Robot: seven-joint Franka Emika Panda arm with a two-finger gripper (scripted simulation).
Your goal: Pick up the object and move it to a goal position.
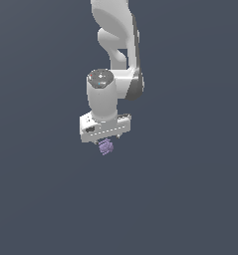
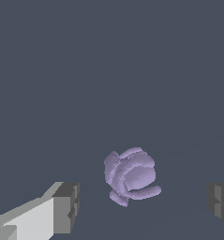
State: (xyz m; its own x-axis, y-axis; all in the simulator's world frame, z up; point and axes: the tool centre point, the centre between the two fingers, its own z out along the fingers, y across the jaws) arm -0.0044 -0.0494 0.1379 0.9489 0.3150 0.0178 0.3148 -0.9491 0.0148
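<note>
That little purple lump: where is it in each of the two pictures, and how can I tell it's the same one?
Exterior view: the pale-purple chunk sits just below the white claw, near the picture's middle.
Wrist view: the chunk lies between the two grey fingertips, touching neither.
Shared landmark: the claw itself, open, with the chunk in the gap under it in both views.

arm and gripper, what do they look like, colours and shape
The arm is glossy white with rounded, tube-like links and dark grey bands at the joints. A grey disc caps the wrist. The gripper has a flat, boxy white body. In the wrist view its fingers are white bars ending in blocky dark grey pads. No cables show.
</note>
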